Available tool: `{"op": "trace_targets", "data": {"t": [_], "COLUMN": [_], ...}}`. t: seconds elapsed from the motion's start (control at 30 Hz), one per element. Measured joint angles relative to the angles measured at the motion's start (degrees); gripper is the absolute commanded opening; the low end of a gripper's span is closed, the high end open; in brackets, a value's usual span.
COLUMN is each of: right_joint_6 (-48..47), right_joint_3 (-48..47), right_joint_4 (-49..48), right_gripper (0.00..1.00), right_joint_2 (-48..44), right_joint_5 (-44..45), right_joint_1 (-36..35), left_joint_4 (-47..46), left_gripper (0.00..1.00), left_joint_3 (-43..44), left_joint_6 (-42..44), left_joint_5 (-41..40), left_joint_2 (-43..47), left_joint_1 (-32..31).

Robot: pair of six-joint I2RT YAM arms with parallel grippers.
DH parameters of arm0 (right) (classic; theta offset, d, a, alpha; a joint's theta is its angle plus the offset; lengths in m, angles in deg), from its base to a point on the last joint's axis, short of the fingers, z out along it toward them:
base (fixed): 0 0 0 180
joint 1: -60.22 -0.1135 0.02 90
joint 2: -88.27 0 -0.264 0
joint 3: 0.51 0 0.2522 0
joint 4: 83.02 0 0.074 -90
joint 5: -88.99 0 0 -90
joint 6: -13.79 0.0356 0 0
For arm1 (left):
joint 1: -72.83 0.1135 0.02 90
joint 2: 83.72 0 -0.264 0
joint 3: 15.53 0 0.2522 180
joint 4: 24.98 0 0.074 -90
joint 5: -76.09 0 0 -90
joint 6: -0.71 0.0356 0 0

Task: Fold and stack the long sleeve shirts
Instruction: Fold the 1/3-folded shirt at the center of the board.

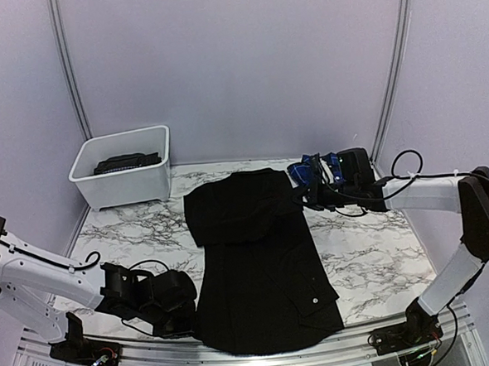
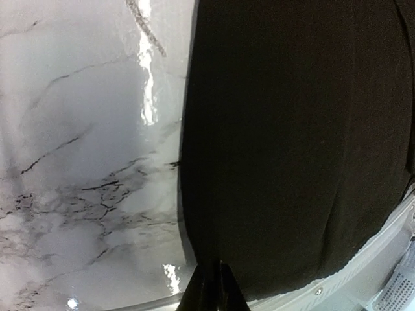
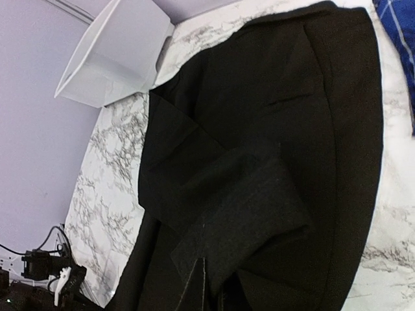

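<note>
The black shirt lies mid-table, collar at 12 o'clock; left gripper seems clenched on its 7 o'clock hem corner; right gripper pinches the sleeve at 2 o'clock; carry it across low, keeping edges parallel.

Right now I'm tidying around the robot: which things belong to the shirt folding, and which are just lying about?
Job: black shirt; blue plaid shirt.
Lying about: white bin; dark item inside it, too dim to identify.
</note>
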Motion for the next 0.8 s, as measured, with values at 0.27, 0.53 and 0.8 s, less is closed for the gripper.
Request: {"op": "trace_targets", "data": {"t": [0.27, 0.53, 0.8], "right_joint_6": [-2.7, -7.6, -10.9], "right_joint_3": [1.1, -14.3, -23.2], "right_joint_4": [4.5, 13.8, 19.3], "right_gripper": [0.00, 0.00, 0.00], "right_joint_2": [-0.9, -1.5, -5.2], "right_joint_5": [2.5, 9.4, 15.3], "right_joint_1": [0.0, 1.4, 8.6], "left_joint_4": [0.7, 6.7, 13.6], "left_gripper": [0.00, 0.00, 0.00], "left_joint_3": [5.7, 19.3, 33.2], "left_joint_6": [1.4, 10.1, 20.3], "left_joint_5": [-3.0, -5.1, -4.6], "left_joint_2": [0.1, -3.3, -12.0], "left_joint_1": [-2.0, -4.0, -4.4]}}
